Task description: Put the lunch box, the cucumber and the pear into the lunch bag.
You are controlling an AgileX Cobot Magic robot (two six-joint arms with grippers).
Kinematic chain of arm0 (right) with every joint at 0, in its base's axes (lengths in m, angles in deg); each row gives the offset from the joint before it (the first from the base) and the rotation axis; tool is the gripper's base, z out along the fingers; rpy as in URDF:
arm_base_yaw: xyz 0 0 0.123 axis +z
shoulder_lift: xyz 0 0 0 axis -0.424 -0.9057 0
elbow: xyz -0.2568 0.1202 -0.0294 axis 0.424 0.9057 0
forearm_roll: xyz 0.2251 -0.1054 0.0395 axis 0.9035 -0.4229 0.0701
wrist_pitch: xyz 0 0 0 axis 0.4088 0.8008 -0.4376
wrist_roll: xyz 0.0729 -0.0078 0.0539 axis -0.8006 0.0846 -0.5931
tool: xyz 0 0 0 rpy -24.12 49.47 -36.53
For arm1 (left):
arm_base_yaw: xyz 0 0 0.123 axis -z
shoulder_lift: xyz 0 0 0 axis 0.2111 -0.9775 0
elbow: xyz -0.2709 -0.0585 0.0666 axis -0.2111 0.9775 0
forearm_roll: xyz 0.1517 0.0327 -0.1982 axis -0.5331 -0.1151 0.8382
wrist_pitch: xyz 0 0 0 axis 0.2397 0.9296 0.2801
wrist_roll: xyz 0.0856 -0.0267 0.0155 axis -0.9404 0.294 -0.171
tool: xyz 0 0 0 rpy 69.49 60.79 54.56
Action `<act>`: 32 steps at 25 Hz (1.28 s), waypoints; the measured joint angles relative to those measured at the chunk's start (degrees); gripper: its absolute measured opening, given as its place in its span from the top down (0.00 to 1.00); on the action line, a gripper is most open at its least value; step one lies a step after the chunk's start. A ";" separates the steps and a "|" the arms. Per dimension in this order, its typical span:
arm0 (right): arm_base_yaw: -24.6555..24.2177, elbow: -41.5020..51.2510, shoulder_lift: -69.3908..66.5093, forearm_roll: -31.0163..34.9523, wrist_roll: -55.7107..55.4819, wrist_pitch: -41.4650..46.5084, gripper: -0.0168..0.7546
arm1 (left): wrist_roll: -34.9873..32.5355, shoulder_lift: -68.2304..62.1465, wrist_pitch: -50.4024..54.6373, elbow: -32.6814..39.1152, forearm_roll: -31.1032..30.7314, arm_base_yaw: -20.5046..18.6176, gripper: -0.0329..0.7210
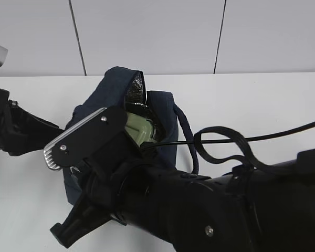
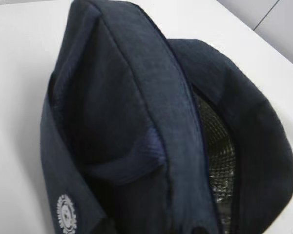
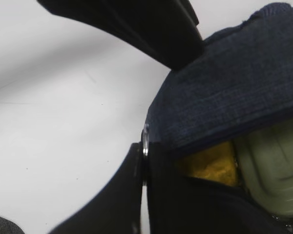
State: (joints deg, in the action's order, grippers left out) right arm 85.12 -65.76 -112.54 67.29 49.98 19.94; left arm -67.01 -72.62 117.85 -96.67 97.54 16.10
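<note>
The lunch bag [image 1: 163, 118] sat open on the white worktop [image 1: 262, 105], and in its mouth lay the lunch box [image 3: 276, 165] with the pear [image 3: 210, 165] just beside it. My right fingers [image 3: 171, 34] were closed at the bag's rim. My left fingers were out of view, so I couldn't tell their state.

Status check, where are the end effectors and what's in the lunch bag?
Right end effector closed at the lunch bag mouth. Lunch box and pear inside. Cucumber unseen. Left end effector out of view.
</note>
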 joint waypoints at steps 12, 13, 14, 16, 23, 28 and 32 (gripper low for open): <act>0.00 0.00 0.04 0.12 0.00 0.13 0.98 | -0.03 -0.47 2.26 -0.13 0.59 0.15 0.57; 0.00 0.00 0.04 0.23 0.00 0.13 0.98 | -0.07 -0.73 1.98 -0.13 0.99 0.53 0.57; 0.00 0.00 0.04 0.23 0.00 0.15 0.98 | -0.07 -1.18 1.76 -0.13 1.47 1.11 0.57; 0.00 0.00 0.13 0.23 0.00 0.26 0.98 | -0.07 -2.57 0.72 -0.18 1.85 2.59 0.57; 0.00 0.00 0.13 0.89 0.00 0.26 0.98 | -0.14 -4.55 -2.35 -0.18 1.90 4.16 0.92; 0.00 0.00 1.66 3.02 0.28 -0.62 0.98 | -0.16 -4.57 -2.07 -0.18 1.45 4.16 0.95; -0.63 -0.63 3.30 5.00 3.24 -1.53 0.98 | -0.16 -4.57 -0.55 -0.25 1.45 4.16 0.95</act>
State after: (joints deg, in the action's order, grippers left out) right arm 84.49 -66.38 -109.24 72.29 53.22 18.41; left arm -67.17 -77.19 117.30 -96.92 98.99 20.26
